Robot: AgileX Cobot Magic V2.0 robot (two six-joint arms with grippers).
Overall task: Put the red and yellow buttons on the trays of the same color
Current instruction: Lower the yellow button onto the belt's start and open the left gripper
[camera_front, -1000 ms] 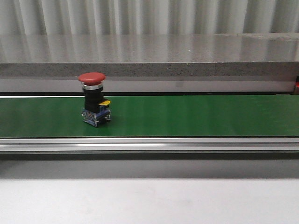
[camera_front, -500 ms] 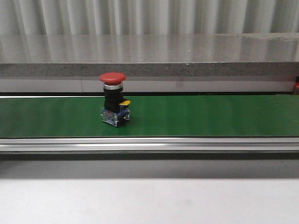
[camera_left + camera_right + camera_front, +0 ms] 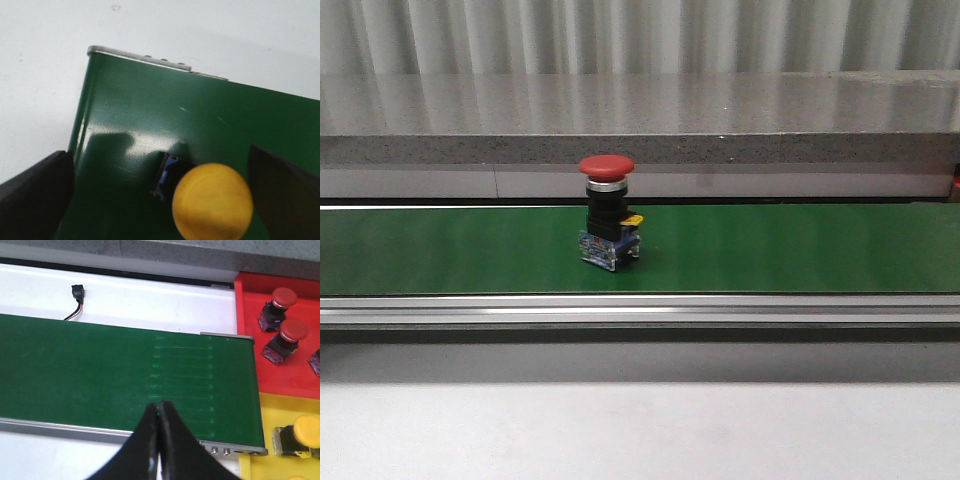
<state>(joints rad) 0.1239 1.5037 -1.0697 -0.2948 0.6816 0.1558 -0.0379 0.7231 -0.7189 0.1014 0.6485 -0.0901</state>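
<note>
Now | left tool wide around yellow button near belt end | right tool pinched shut, belt beneath bare

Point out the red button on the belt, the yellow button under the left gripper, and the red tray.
red button [image 3: 606, 166], front view, cap.
yellow button [image 3: 212, 201], left wrist view, cap.
red tray [image 3: 250, 335], right wrist view, bare floor.

My black left gripper hangs with its two fingers spread wide apart. My black right gripper hangs with its fingertips pressed together, nothing between them.
</note>
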